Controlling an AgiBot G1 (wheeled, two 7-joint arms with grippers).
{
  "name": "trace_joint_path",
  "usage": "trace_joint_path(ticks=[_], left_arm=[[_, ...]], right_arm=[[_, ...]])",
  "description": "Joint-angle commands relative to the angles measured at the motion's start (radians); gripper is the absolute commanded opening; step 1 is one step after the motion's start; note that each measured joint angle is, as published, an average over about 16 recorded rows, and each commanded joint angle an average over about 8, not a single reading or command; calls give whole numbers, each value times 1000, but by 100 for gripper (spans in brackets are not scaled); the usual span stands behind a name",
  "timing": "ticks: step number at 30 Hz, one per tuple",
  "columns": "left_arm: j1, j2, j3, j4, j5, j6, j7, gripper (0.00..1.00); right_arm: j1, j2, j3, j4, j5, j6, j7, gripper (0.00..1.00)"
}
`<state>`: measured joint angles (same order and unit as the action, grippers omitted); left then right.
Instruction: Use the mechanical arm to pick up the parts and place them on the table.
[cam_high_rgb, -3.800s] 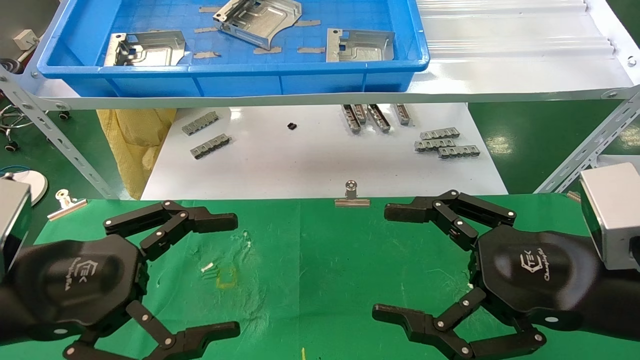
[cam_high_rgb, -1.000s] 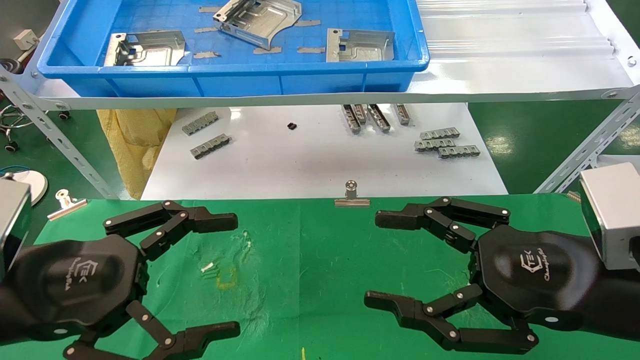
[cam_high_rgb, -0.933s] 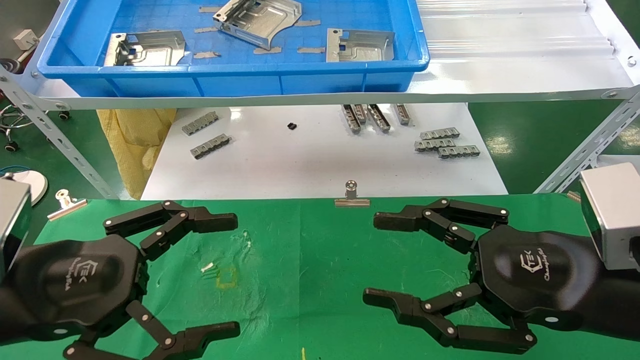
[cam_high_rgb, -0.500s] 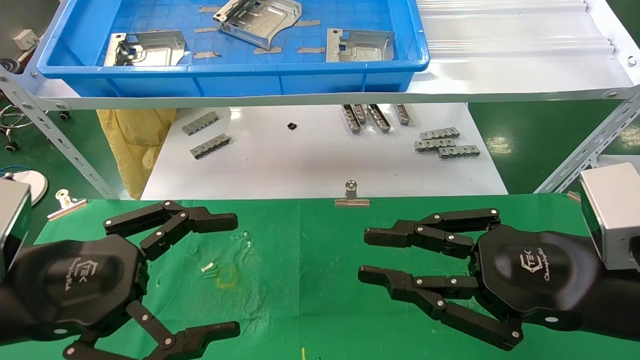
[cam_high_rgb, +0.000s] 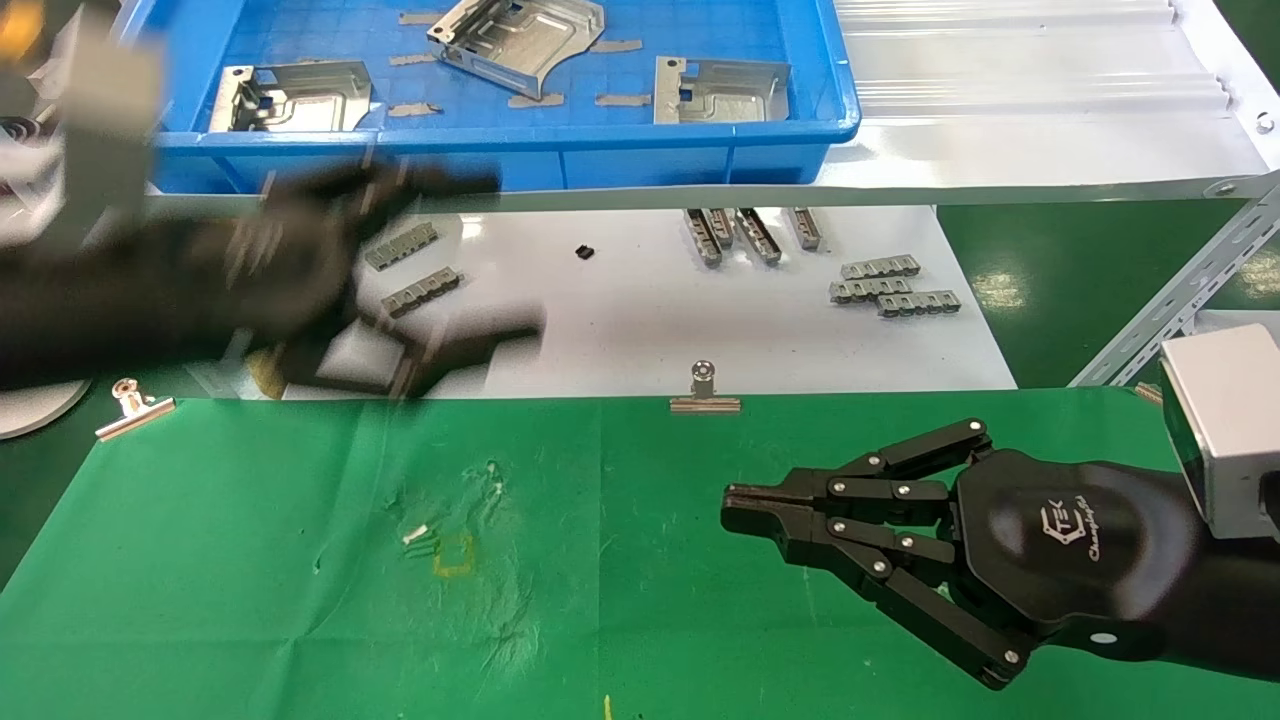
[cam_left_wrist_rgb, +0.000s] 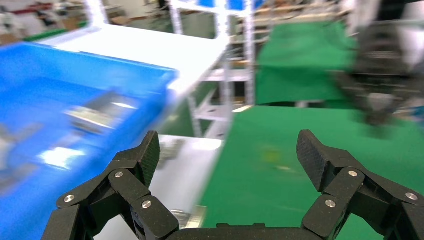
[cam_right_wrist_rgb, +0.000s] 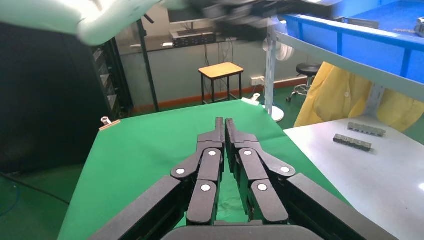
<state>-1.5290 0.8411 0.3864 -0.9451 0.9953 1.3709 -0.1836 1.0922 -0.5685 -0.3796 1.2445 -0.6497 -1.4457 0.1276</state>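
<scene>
Three shiny silver parts lie in the blue tray (cam_high_rgb: 500, 165) on the upper shelf: one at the left (cam_high_rgb: 290, 97), one in the middle (cam_high_rgb: 520, 40), one at the right (cam_high_rgb: 718, 90). My left gripper (cam_high_rgb: 480, 260) is open and empty, blurred, raised in front of the tray's front wall, below the left part. In the left wrist view its fingers (cam_left_wrist_rgb: 145, 155) stand wide apart, with the tray (cam_left_wrist_rgb: 60, 100) beside them. My right gripper (cam_high_rgb: 735, 508) is shut and empty, high over the green table (cam_high_rgb: 560, 560); it also shows in the right wrist view (cam_right_wrist_rgb: 223, 125).
Small grey notched bars (cam_high_rgb: 890, 285) lie on the white board (cam_high_rgb: 620, 320) under the shelf. Silver clips (cam_high_rgb: 704, 390) hold the green cloth at its far edge. A slanted shelf brace (cam_high_rgb: 1170, 300) stands at the right. A yellow mark (cam_high_rgb: 452, 555) is on the cloth.
My left arm has moved fast, mostly level, from above the green table toward the blue tray, still open. My right gripper has closed from wide open to shut and stays over the table.
</scene>
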Motion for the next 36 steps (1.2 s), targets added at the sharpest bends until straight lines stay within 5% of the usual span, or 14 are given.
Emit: trace_joint_path(ticks=[1, 7, 14, 20, 23, 29, 36], left_arm=[[-107, 56, 32, 96, 68, -9, 2, 100], [-323, 238, 92, 451, 236, -226, 88, 100], [-443, 387, 125, 714, 327, -466, 148, 100], [-479, 440, 132, 829, 343, -548, 163, 32], [-487, 451, 131, 865, 343, -579, 164, 1], [-491, 470, 124, 910, 335, -640, 159, 0], [-486, 489, 120, 926, 330, -673, 152, 0]], right_arm=[[0, 0, 0, 0, 0, 0, 0, 0], [0, 0, 0, 0, 0, 0, 0, 0], [0, 0, 0, 0, 0, 0, 0, 0], [0, 0, 0, 0, 0, 0, 0, 0], [0, 0, 0, 0, 0, 0, 0, 26], [0, 0, 0, 0, 0, 0, 0, 97], [0, 0, 0, 0, 0, 0, 0, 100]])
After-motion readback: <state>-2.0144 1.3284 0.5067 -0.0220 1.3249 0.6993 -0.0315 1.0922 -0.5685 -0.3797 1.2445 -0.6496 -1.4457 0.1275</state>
